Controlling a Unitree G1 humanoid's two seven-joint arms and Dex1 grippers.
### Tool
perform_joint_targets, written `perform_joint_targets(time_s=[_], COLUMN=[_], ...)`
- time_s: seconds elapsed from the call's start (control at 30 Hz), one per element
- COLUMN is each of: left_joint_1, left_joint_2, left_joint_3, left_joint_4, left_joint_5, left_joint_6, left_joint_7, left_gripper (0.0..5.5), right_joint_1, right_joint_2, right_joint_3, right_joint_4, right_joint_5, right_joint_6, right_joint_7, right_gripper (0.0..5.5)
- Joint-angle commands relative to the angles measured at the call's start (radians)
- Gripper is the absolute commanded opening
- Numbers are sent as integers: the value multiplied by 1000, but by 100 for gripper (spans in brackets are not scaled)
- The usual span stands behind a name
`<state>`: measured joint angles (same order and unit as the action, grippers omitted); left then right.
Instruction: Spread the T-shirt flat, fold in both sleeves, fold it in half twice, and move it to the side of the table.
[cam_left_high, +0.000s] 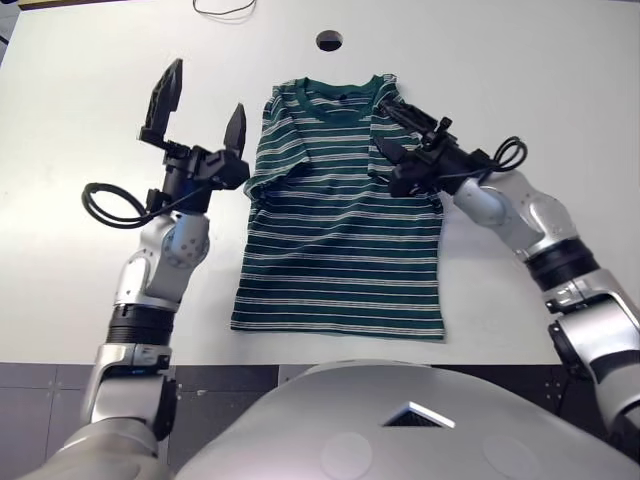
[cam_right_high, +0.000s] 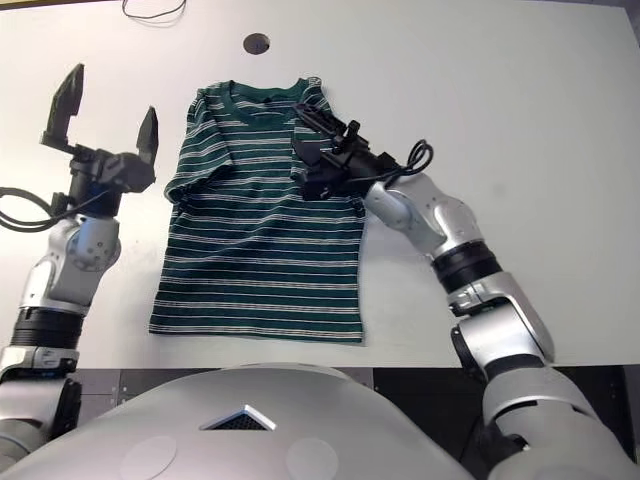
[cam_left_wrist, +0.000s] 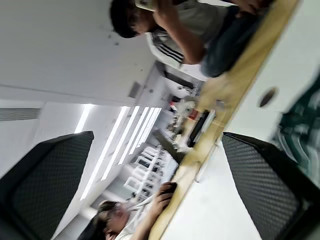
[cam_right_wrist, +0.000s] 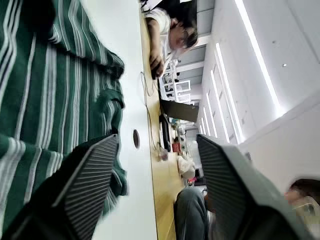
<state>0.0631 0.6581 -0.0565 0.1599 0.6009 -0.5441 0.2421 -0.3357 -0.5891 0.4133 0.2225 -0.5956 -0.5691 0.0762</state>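
White worktop (cam_left_high: 520, 80) carries the whole job, with a dark round hole (cam_left_high: 329, 40) near its far edge and a thin cable (cam_left_high: 225, 10) beyond that.

Right pincer (cam_left_high: 382, 125) sits low over the T-shirt (cam_left_high: 340, 240), at the shoulder on the robot's right, just beside the collar. Its fingers are spread apart with no cloth between them, so it is released; whether the lower finger rests on the fabric I cannot tell. That spot is where the right sleeve (cam_left_high: 405, 115) lies turned in over the body of the shirt, which would explain why the pincer is placed there.

Left pincer (cam_left_high: 205, 95) is also released, fingers wide and pointing up and away, held above bare worktop just beside the shirt's left shoulder and clear of the cloth. Moving clear of the fabric, it leaves the folds undisturbed.

Outward from both, the green striped shirt lies spread in the middle of the worktop, collar at the far end, hem nearest the robot. Its left sleeve (cam_left_high: 262, 170) also looks tucked inward, giving a nearly straight-sided shape. By my reading the sleeve folds are about done, and the two half folds and the move to the side are not yet made.
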Motion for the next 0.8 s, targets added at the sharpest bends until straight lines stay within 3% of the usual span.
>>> perform_joint_targets(time_s=[0.03, 0.1, 0.2, 0.33, 0.5, 0.8], left_joint_1=[238, 341, 417, 438, 368, 373], left_joint_2=[208, 282, 370, 456, 472, 550], left_joint_3=[86, 104, 106, 37, -50, -56], left_joint_4=[-77, -122, -147, -152, -171, -171], left_joint_5=[-110, -164, -195, -187, -171, -187], left_joint_6=[-138, -172, -186, -184, -195, -236], left_joint_7=[-170, -271, -412, -612, -746, -832], left_gripper=[474, 474, 474, 474, 474, 474], right_joint_1=[298, 466, 672, 788, 797, 699], right_joint_2=[-290, -404, -524, -577, -586, -549], right_joint_3=[-273, -318, -291, -236, -120, -10], right_joint_4=[-286, -307, -313, -387, -479, -556], right_joint_5=[304, 317, 244, 144, 131, 191], right_joint_6=[-30, -48, -70, -110, -149, -109], right_joint_7=[174, 259, 382, 487, 615, 764], right_gripper=[313, 313, 313, 313, 313, 313])
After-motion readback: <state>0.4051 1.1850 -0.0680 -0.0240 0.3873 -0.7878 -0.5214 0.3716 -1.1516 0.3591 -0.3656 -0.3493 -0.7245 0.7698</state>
